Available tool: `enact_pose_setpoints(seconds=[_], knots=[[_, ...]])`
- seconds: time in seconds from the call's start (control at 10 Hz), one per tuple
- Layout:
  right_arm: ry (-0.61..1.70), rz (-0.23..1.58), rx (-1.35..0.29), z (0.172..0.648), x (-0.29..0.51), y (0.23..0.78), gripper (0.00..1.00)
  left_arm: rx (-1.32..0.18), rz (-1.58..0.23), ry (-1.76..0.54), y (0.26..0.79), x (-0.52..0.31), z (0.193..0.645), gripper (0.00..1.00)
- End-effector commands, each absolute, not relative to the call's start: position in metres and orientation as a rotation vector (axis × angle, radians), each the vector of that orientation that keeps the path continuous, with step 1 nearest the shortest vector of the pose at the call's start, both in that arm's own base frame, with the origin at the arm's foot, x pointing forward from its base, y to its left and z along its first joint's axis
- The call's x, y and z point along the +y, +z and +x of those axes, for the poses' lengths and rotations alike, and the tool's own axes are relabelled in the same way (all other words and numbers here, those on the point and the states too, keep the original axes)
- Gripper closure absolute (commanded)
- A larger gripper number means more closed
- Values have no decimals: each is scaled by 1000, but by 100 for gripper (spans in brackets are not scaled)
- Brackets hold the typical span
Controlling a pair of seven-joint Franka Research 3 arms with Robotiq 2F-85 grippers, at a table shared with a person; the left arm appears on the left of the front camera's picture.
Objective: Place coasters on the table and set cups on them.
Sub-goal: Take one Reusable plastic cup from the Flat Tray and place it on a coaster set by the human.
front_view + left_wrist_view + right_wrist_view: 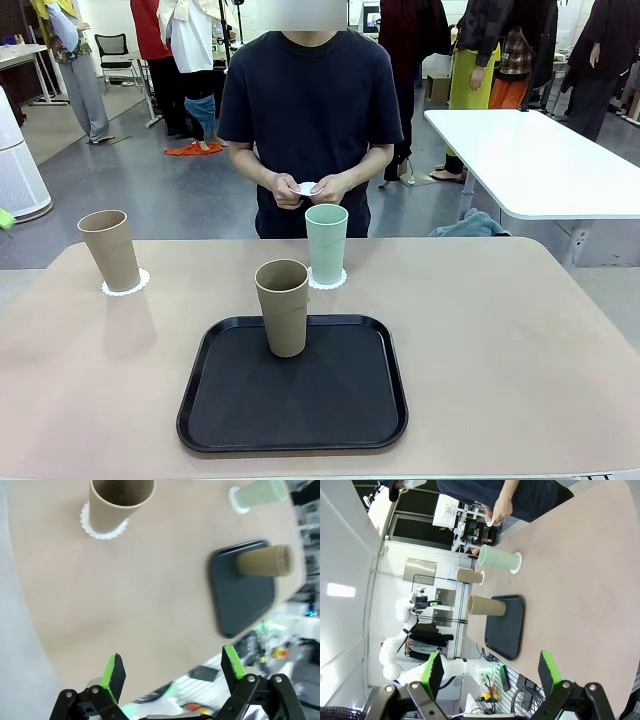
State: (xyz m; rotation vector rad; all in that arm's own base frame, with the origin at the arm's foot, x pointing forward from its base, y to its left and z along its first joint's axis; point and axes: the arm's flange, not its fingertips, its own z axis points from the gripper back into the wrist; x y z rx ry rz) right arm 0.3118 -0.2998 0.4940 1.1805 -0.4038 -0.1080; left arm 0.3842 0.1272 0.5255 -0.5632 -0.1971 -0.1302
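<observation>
On the beige table [500, 330] a tan cup [111, 250] stands on a lacy white coaster [126, 285] at the far left. A mint green cup [326, 243] stands on a coaster [328, 281] near the far middle. Another tan cup [284, 306] stands upright on the black tray [294, 400]. The person holds a white coaster [307, 187] in both hands at the far edge. My left gripper [172, 672] hangs open high above the table's left part, the tan cup [121, 500] ahead of it. My right gripper [490, 672] is open too, far from the cups [497, 559].
A glossy white table [530, 160] stands behind at the right. People stand farther back in the room. The table's right half and front left are bare.
</observation>
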Motion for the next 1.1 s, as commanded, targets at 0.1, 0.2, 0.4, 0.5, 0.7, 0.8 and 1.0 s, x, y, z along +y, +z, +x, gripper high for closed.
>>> enact_pose_setpoints(seconds=[0.1, 0.2, 0.4, 0.5, 0.7, 0.8, 1.0], knots=[[-107, 1188, -410, 311, -300, 493, 0, -277, -882, 100, 555, 220, 360, 0], [-107, 1188, -410, 311, -300, 493, 0, -289, -965, 122, 556, 251, 356, 0], [-107, 1188, -410, 311, -300, 493, 0, -299, -1069, 158, 541, 304, 328, 0], [-107, 1188, -410, 311, -300, 493, 0, -250, -1066, 129, 532, 316, 332, 0], [-107, 1188, -410, 311, -300, 493, 0, -143, -1045, 36, 509, 326, 339, 0], [-107, 1188, -410, 311, -300, 493, 0, -142, -1068, 13, 502, 332, 343, 0], [-107, 1188, -410, 311, -300, 493, 0, -143, -1128, -68, 497, 342, 346, 0]])
